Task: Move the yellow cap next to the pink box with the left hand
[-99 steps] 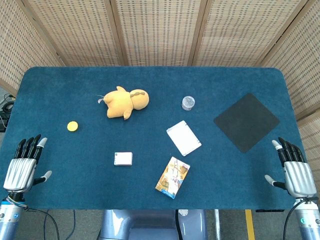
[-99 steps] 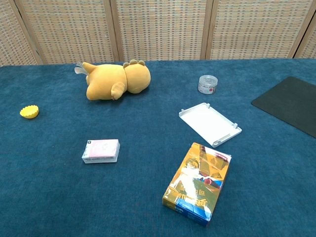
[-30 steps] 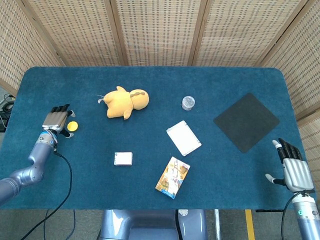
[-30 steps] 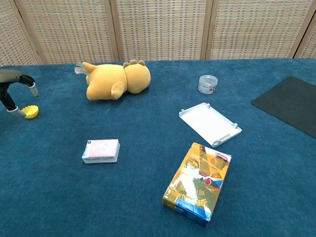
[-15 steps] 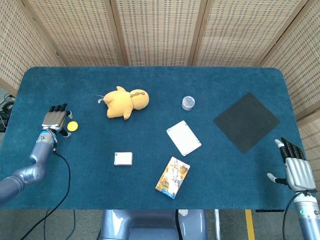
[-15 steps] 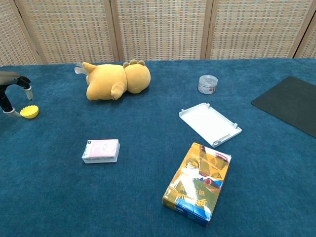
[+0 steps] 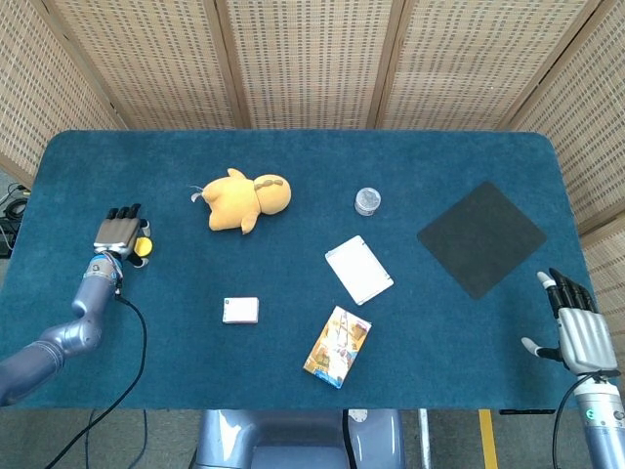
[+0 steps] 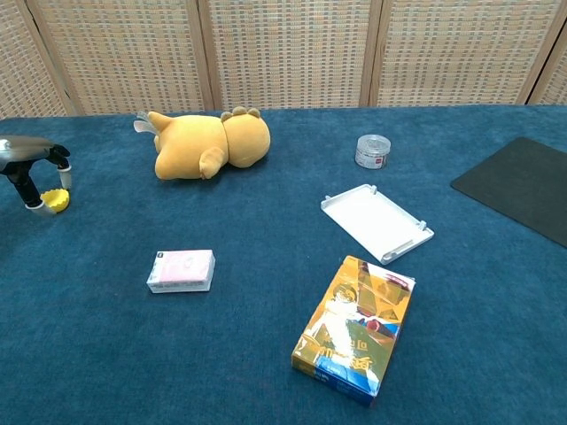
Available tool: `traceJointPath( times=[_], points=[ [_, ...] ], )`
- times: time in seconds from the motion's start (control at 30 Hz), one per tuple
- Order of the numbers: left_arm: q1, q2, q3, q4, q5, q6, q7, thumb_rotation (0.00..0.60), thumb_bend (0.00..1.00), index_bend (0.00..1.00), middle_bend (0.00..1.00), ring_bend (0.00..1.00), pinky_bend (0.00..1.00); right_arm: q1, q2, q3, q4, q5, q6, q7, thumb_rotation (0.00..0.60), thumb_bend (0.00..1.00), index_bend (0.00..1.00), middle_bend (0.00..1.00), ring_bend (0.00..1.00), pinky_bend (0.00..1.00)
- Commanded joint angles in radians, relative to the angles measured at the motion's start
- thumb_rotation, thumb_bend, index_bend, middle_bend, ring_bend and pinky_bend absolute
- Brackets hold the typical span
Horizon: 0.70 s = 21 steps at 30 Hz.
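Observation:
The yellow cap (image 7: 145,246) (image 8: 56,201) lies on the blue table near its left edge. My left hand (image 7: 119,233) (image 8: 32,170) hovers right at it, fingers arched down, and the cap sits between the thumb and a fingertip. I see no firm grip; the cap rests on the cloth. The pink box (image 7: 240,310) (image 8: 181,270) lies flat further right and nearer the front edge, well apart from the cap. My right hand (image 7: 576,332) hangs at the table's front right edge, fingers spread and holding nothing.
A yellow plush toy (image 7: 242,199) (image 8: 205,143) lies behind the box. To the right are a small clear jar (image 7: 367,201), a white tray (image 7: 358,269), a colourful carton (image 7: 338,346) and a black mat (image 7: 481,237).
My left hand has moved well forward and right and its fingers have come down around the cap. The cap stays where it was. The right hand has barely moved.

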Motion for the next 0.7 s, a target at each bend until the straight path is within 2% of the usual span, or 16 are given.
traceJointPath(
  times=[0.03, 0.5, 0.7],
  points=[
    [-0.002, -0.003, 0.003, 0.005, 0.002, 0.001, 0.006, 0.600, 0.23, 0.40, 0.00, 0.00, 0.00, -0.001, 0.000, 0.001, 0.002, -0.002, 0.002, 0.005, 0.600, 0.00, 0.06, 0.00, 0.00, 0.07],
    [0.010, 0.027, 0.029, -0.020, -0.013, -0.006, 0.039, 0.600, 0.24, 0.41, 0.00, 0.00, 0.00, -0.007, -0.003, 0.000, 0.003, -0.023, 0.027, 0.026, 0.600, 0.00, 0.06, 0.00, 0.00, 0.07],
    [0.014, 0.017, 0.027, -0.023, -0.004, 0.010, 0.031, 0.600, 0.28, 0.46, 0.00, 0.00, 0.00, -0.010, -0.001, 0.001, 0.000, -0.030, 0.038, 0.032, 0.600, 0.00, 0.06, 0.00, 0.00, 0.07]
  ],
)
